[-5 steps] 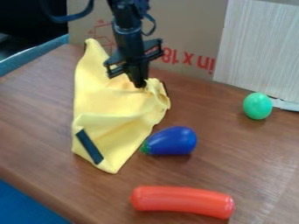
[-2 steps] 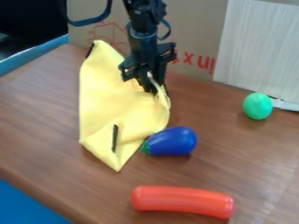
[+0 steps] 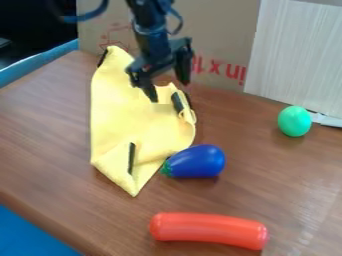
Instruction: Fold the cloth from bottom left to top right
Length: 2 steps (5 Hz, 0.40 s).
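- Cloth: yellow, lying left of centre on the table, one point towards the near edge, another up by the cardboard. Partly doubled and rumpled; dark strip on the lower part, dark patch near the right edge.
- Gripper: over the upper right of the cloth, fingers spread apart, nothing grasped.
- Step in hand, judged: the letting-go end of a fold towards top right. Fold looks partial; the lower point lies out in a long tongue.
- Next move, judged: lift clear and check the lay. If more fold is wanted, take the lower left edge, carry it up and right, and lower it flat. Risk: a low sweep could nudge the eggplant.
- Surface, left to right: blue toy eggplant, green end towards the cloth's lower right edge, perhaps touching, hard to be sure; red sausage-shaped toy, lying crosswise nearer the camera; green egg-shaped toy, well apart at right.
- Room, left to right: blue strip beyond the table's left edge; cardboard with red print, upright behind the work; pale grained board beside it.
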{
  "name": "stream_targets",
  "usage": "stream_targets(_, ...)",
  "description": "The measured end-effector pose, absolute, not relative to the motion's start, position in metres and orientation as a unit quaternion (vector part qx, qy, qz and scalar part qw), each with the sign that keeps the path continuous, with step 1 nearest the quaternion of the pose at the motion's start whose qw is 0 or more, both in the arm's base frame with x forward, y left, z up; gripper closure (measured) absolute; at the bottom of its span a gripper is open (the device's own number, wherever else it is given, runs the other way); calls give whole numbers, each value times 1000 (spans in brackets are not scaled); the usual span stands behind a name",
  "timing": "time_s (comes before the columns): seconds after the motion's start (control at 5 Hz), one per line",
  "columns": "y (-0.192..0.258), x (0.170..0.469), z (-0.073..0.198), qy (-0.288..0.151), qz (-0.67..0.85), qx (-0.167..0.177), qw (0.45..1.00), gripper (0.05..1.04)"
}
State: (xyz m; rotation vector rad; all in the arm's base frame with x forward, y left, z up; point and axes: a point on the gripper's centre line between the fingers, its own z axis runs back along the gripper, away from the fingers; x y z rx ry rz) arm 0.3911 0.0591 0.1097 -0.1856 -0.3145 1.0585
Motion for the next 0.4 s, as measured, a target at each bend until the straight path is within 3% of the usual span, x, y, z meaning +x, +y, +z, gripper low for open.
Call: stream_targets(0.4, 100, 348, 156, -174, 489, -144, 842, 84)
